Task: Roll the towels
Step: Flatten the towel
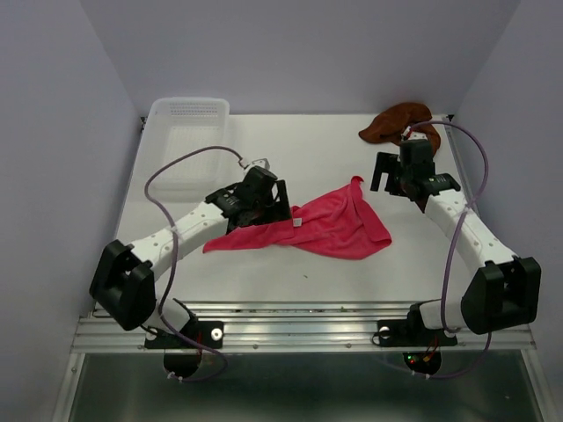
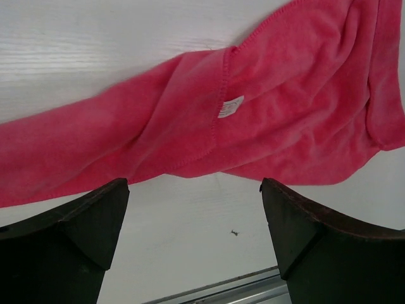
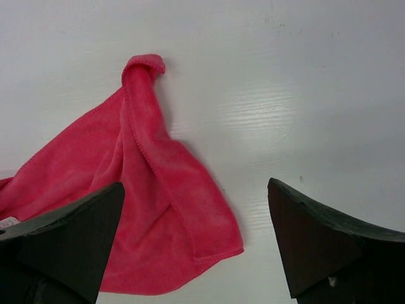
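The pink towel [image 1: 321, 230] lies crumpled near the middle of the counter [image 1: 264, 277], not flat and not rolled. One long end of it stretches to the left and passes under the left hand [image 2: 193, 187]. The other end makes a twisted corner [image 3: 143, 66] on the side of the right hand [image 3: 196, 187]. Both hands have their fingers wide apart and hold nothing; the left one hovers over this towel, the right one over bare counter beside it. The rust brown towel [image 1: 398, 123] sits bunched in the far right corner of the counter, behind the right hand and apart from it. A translucent white basket [image 1: 188, 112] stands at the far left corner.

I judge that the pink towel is light, soft and limp. It will fold and sag wherever it is lifted, and it will probably slide on the smooth counter when it is pushed. A small white label [image 2: 230, 106] and a stitched hem [image 2: 218, 107] show in the left wrist view. The hem and the corners look like the best places to take hold, because there the cloth is thicker and a pinch catches only one layer. It seems wise to pull two corners apart first, so the towel lies flat, and then to roll from one short edge.
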### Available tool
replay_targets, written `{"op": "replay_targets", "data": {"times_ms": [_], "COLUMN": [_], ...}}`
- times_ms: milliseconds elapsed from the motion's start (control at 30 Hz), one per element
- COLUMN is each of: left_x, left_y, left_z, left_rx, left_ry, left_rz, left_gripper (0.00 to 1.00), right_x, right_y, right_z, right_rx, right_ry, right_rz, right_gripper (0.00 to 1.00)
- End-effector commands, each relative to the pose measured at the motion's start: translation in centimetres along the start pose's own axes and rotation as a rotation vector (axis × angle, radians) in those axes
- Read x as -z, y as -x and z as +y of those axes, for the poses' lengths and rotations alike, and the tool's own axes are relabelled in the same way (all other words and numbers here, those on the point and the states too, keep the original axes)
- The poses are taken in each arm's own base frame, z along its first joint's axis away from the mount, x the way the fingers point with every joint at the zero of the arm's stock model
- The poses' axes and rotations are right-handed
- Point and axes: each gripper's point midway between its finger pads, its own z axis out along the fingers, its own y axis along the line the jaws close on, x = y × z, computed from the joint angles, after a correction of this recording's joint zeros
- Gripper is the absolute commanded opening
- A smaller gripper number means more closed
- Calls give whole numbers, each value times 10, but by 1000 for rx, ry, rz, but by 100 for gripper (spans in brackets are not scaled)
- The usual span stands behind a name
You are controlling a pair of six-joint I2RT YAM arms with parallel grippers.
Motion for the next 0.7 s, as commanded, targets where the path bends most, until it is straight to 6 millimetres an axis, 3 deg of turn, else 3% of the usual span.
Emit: {"op": "replay_targets", "data": {"times_ms": [0, 133, 167, 233, 467, 667], "left_x": [-18, -41, -53, -60, -81, -91], "left_y": [-11, -29, -36, -33, -39, -54], "left_z": [-43, -69, -67, -73, -46, -38], "left_rx": [-81, -136, -146, -142, -110, -122], "left_ry": [-78, -89, -62, -41, 160, 188], "left_rz": [34, 100, 122, 118, 140, 190], "left_gripper": [96, 91, 90, 86, 75, 69], "right_x": [0, -6, -6, -8, -11, -14], "right_y": [12, 3, 3, 0, -5, -7], "right_z": [7, 8, 7, 6, 1, -4], "right_rx": [-28, -11, -6, 0, 16, 20], "right_ry": [31, 40, 35, 28, 7, -22], "right_rz": [-12, 16, 16, 23, 32, 37], "right_gripper": [100, 100, 100, 100, 100, 100]}}
